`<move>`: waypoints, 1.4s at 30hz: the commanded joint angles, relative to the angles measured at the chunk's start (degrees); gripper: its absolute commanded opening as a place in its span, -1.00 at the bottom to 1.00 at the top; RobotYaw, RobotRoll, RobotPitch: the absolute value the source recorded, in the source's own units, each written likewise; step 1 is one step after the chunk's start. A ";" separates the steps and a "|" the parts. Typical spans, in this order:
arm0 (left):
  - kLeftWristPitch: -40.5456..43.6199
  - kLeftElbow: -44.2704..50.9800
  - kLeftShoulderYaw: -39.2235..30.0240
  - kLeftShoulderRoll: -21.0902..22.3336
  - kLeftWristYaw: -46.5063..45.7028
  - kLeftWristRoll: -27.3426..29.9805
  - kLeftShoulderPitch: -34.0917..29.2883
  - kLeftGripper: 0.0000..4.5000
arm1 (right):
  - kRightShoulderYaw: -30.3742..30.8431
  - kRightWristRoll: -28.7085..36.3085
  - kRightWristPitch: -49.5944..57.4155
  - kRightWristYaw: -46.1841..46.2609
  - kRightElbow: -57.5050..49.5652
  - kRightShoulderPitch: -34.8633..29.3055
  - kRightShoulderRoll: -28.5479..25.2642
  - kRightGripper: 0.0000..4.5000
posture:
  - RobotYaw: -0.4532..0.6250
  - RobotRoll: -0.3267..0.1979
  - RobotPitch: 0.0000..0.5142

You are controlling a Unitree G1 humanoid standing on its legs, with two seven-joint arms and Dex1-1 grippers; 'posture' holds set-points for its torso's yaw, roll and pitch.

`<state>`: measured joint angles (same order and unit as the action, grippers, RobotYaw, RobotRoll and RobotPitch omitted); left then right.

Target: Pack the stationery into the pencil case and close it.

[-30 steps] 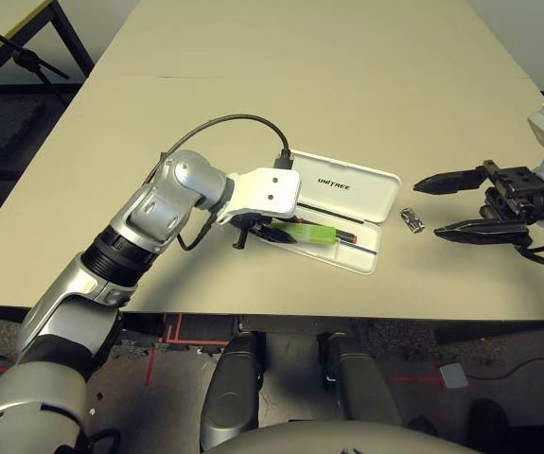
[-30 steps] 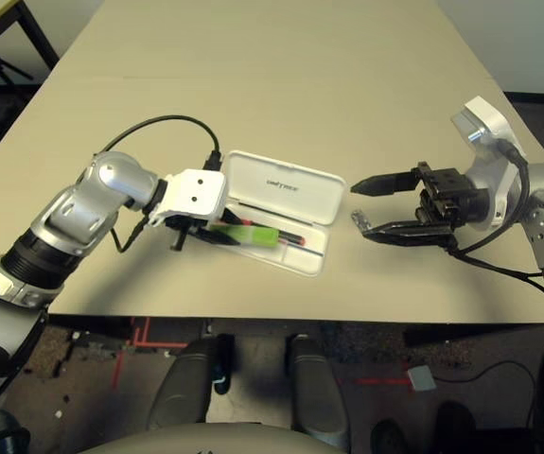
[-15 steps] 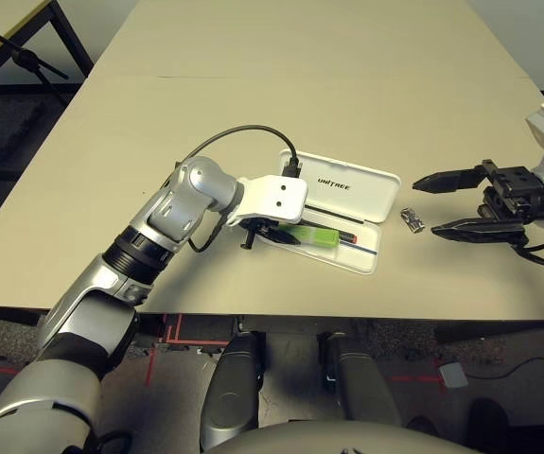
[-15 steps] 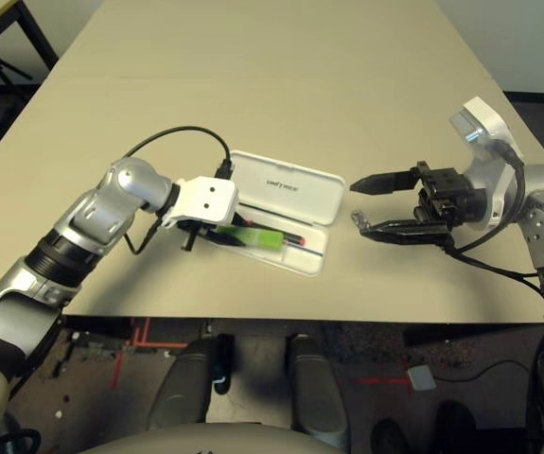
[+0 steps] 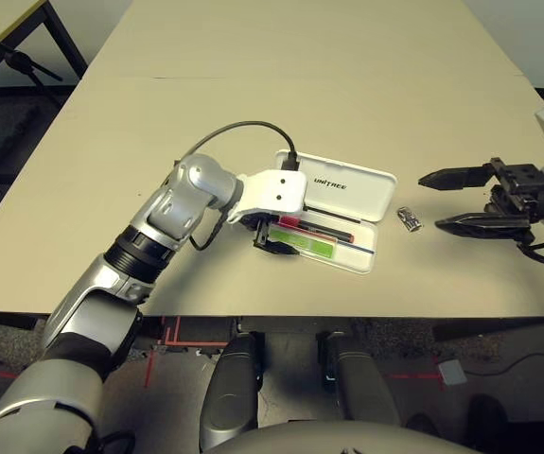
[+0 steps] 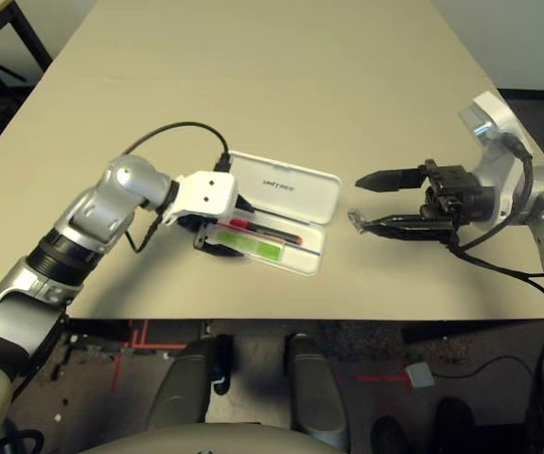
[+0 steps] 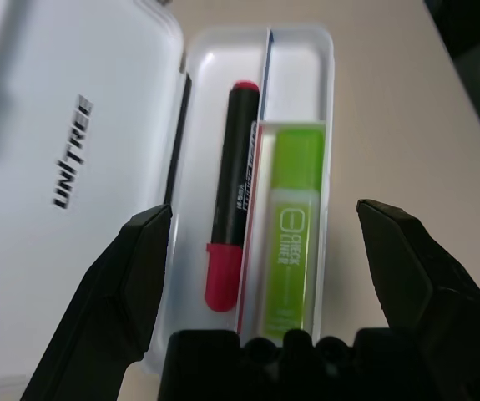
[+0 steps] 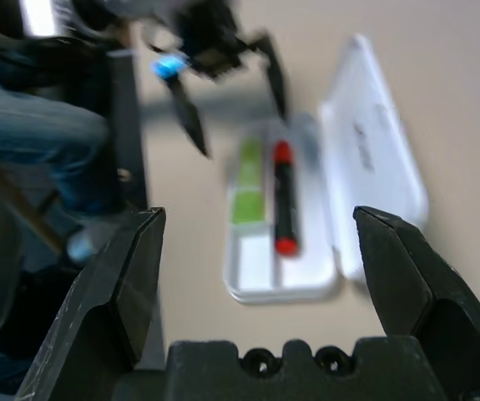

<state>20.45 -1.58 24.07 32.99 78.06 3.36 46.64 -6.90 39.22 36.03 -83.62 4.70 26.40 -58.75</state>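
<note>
The left fingers (image 7: 144,276) are spread wide, released, over the near end of the open case (image 5: 364,260). Between them, inside the tray, lie the red marker (image 7: 230,196) and the green bar (image 7: 294,251), side by side lengthwise. The lid (image 5: 366,189) stands tilted open at 12 o'clock of the tray, lettering up. The right fingers (image 5: 442,178) are also parted and empty, near the case's 3 o'clock end. The clip (image 5: 408,219) sits on the surface (image 5: 300,85) between case and right fingers, outside the tray.
</note>
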 commanded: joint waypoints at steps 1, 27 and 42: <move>3.24 3.00 -2.25 2.56 0.85 1.96 -0.13 0.98 | 0.63 -5.59 3.86 7.22 -5.55 -1.80 -4.75 1.00 | 0.01 0.25 -0.27; 16.67 7.84 -14.83 14.54 4.18 19.73 -9.79 0.98 | 6.41 -13.94 21.26 31.67 -8.83 -3.77 2.84 1.00 | 0.05 0.25 -0.28; 18.98 10.58 -15.92 15.91 1.91 22.85 -11.40 0.98 | 11.36 -18.51 17.93 32.62 -2.63 -1.69 8.99 1.00 | 0.10 0.25 -0.26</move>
<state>38.89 8.09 9.09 48.23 80.33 25.43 35.72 2.80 21.43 54.50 -51.06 0.86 24.97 -50.63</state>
